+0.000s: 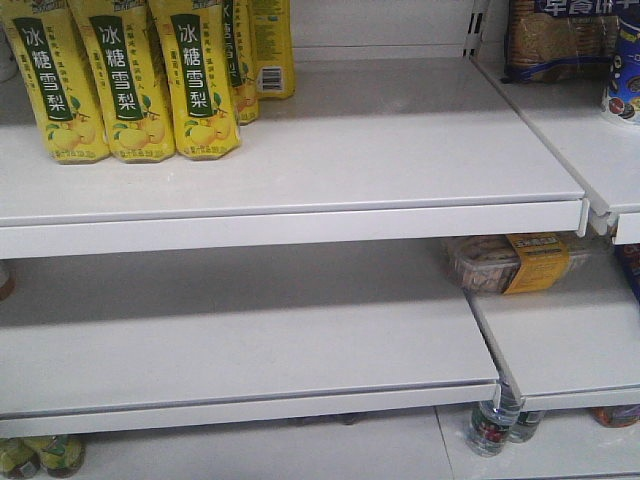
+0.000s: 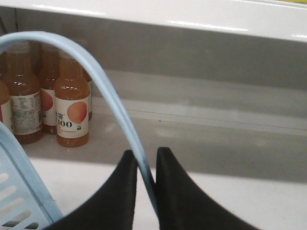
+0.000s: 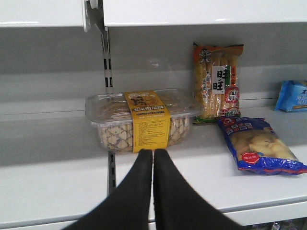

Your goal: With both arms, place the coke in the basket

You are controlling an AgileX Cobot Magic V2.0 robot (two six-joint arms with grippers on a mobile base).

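The coke is out of view in all three frames. In the left wrist view my left gripper [image 2: 146,155] is shut on the basket's light-blue hoop handle [image 2: 100,76], which arches up and left from between the black fingers. A slotted corner of the basket [image 2: 21,191] shows at the lower left. In the right wrist view my right gripper [image 3: 153,154] is shut with nothing between its fingers, pointing at a shelf of snacks. Neither arm shows in the front view.
Orange juice bottles [image 2: 72,103] stand on the shelf left of the handle. A clear biscuit box with a yellow band [image 3: 141,120], a tall snack pack [image 3: 218,81] and a blue bag [image 3: 259,143] lie ahead of my right gripper. Yellow pear-drink bottles [image 1: 130,75] stand at the left of the top shelf.
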